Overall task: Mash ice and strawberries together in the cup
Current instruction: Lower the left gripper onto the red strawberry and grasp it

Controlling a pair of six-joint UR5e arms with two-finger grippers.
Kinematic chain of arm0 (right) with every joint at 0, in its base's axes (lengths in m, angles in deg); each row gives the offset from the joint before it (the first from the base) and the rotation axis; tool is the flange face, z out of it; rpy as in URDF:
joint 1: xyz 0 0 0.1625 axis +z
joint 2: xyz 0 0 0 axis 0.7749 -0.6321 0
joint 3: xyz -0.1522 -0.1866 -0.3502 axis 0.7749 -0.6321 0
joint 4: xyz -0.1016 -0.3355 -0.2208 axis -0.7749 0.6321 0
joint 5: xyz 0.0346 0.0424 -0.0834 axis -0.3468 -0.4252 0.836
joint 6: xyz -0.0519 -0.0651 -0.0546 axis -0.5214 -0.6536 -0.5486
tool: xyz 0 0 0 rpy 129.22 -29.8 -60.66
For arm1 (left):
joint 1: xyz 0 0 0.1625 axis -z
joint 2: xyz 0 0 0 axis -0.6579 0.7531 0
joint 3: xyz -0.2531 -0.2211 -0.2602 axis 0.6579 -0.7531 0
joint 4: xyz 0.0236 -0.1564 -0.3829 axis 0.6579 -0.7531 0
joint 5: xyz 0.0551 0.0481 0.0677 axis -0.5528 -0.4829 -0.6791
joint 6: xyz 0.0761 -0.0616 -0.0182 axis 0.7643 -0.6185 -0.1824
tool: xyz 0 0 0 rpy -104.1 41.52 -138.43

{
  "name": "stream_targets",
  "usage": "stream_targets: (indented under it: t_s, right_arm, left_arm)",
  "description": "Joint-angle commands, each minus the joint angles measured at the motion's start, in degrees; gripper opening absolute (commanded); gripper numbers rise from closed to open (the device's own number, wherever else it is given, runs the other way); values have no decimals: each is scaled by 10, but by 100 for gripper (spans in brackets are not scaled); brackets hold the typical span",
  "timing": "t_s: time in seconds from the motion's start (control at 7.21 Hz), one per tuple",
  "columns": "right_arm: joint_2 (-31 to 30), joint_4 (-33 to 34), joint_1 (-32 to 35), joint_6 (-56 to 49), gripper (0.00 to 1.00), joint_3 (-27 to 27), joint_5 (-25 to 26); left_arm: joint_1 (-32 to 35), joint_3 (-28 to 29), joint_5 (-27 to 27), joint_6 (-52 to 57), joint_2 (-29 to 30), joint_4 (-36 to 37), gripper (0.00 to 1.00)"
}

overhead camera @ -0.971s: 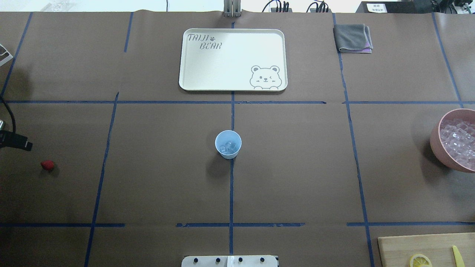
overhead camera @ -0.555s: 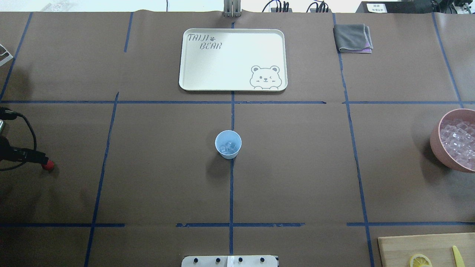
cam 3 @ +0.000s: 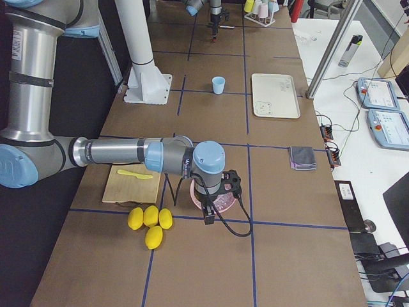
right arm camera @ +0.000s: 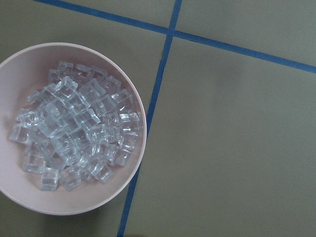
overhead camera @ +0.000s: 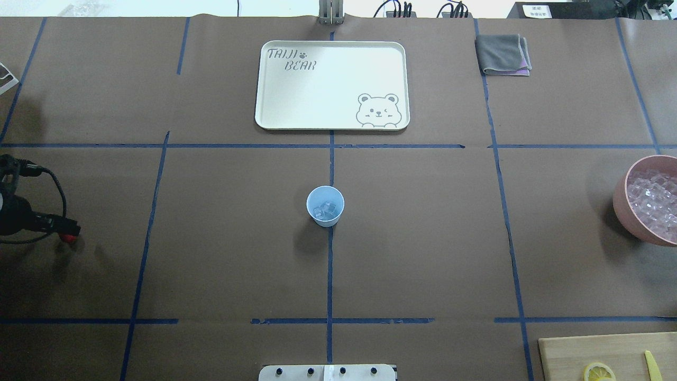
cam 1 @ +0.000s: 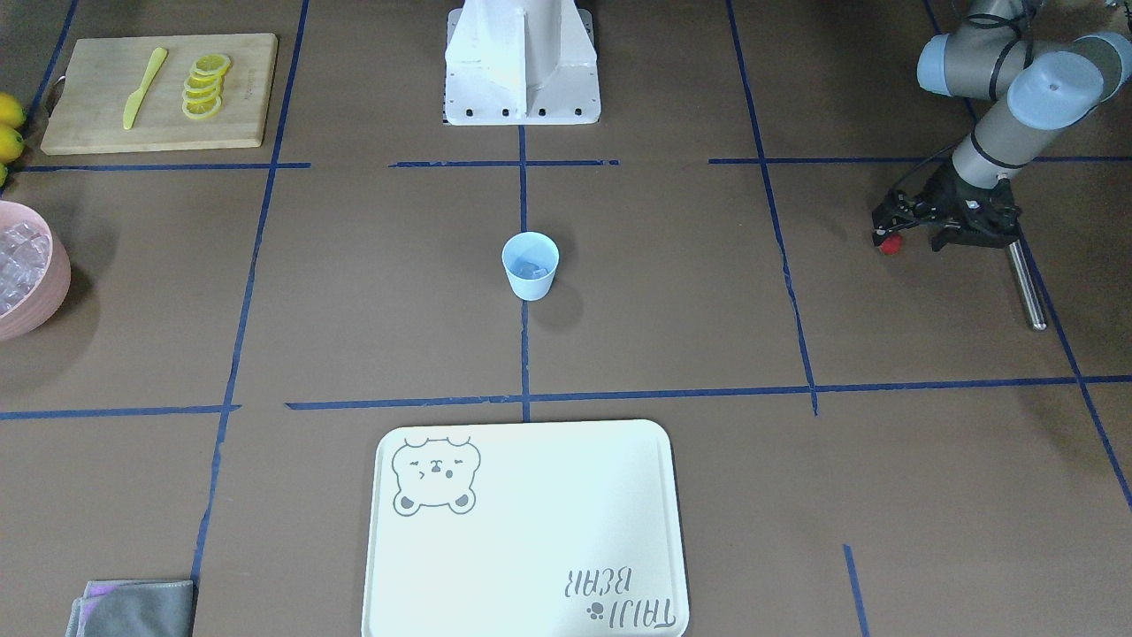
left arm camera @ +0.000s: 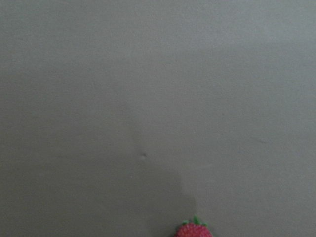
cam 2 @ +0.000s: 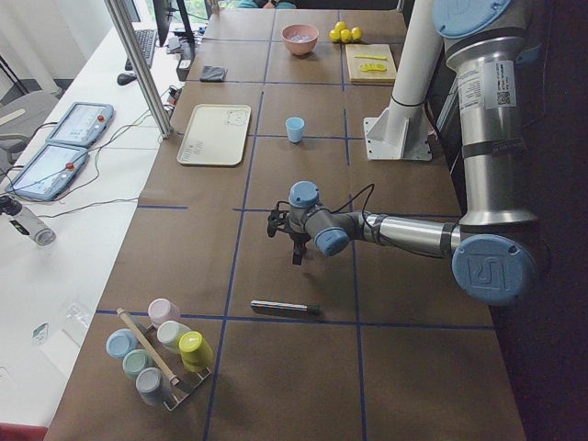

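The pale-blue cup (overhead camera: 325, 206) stands mid-table with a few ice cubes (overhead camera: 323, 210) inside; it also shows in the front view (cam 1: 531, 265). The red strawberry (cam 1: 891, 245) lies on the table at the robot's far left. My left gripper (cam 1: 887, 234) is low over it, fingers still above the berry and seemingly open; overhead, only a red sliver (overhead camera: 69, 238) shows under the gripper (overhead camera: 67, 232). The left wrist view shows the berry (left arm camera: 193, 230) at its bottom edge. My right gripper (cam 3: 206, 214) hovers over the pink bowl (right arm camera: 140, 148) of ice (right arm camera: 74, 138); it is open.
A white bear tray (overhead camera: 332, 84) and a grey cloth (overhead camera: 502, 54) lie at the far side. A cutting board (cam 1: 159, 88) carries lemon slices and a yellow knife. A metal rod (cam 1: 1026, 287) lies beside the left arm. A rack of cups (cam 2: 161, 354) stands at the left end.
My left gripper has come down over the strawberry, now covering most of it. The cup and the bowl have not moved.
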Motion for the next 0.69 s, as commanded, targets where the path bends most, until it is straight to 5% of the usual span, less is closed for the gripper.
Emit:
stream_targets:
  t_s: [0.0,0.14,0.42,0.55]
  right_arm:
    - [0,0,0,0,99,0,0]
    - [0,0,0,0,99,0,0]
    - [0,0,0,0,99,0,0]
    - [0,0,0,0,99,0,0]
  left_arm:
    - [-6,10,4,-1,6,-1,100]
    - [-8,9,5,-1,7,-1,98]
    - [-8,4,7,-1,6,2,16]
    - [-8,0,7,-1,5,2,8]
